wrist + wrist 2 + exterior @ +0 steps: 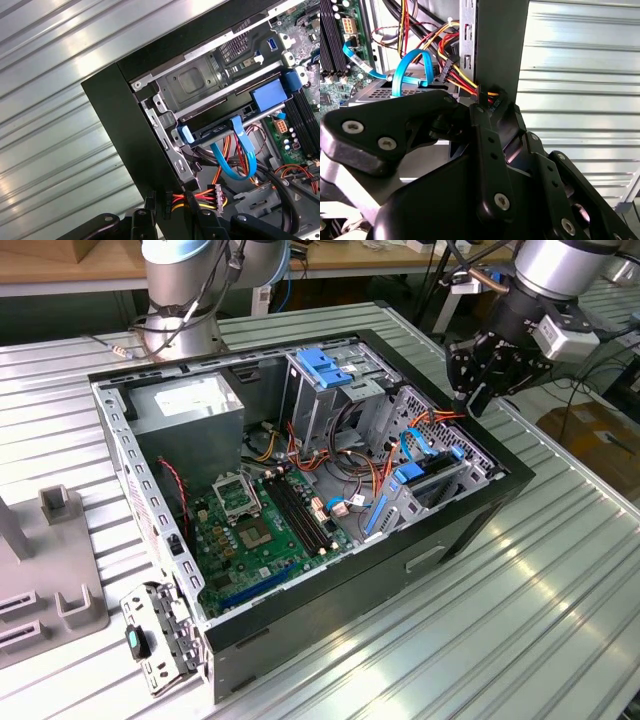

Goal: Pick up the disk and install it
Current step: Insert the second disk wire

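Gripper [472,400] poised over the middle of the computer case's [330,585] rim at the exterior view's right, above the ribbed metal bench [540,620].

Hanging just above the case rim beside the drive cage [455,455]; black power connector [492,103] with red, yellow and black wires [202,197] right at the tool's tip in both wrist views, though cannot tell whether clenched on it or released. Disk [432,478] seated in the drive cage inside the case, framed by blue rails, apart from the gripper, with a looping blue data cable [230,167] just beside it. Motherboard [265,530] lying flat on the case floor, well away from the gripper.
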Robot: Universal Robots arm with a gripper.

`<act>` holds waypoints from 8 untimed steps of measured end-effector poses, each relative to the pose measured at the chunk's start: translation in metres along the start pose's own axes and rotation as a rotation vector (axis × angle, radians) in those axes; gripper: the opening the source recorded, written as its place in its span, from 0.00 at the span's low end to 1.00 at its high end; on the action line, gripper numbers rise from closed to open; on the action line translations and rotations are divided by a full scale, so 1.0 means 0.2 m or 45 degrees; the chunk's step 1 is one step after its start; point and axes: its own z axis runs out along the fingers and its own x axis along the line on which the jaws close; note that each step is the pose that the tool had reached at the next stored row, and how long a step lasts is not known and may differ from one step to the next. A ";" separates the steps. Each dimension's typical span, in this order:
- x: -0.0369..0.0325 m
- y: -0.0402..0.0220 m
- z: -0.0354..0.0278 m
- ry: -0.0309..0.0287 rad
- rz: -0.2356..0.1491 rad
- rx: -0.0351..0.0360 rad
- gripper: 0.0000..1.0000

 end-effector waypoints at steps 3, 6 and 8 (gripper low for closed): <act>0.002 -0.001 0.008 0.0026 0.025 -0.0028 0.36; 0.003 -0.001 0.008 0.0032 0.033 -0.0033 0.36; 0.004 -0.002 0.009 0.0037 0.041 -0.0036 0.36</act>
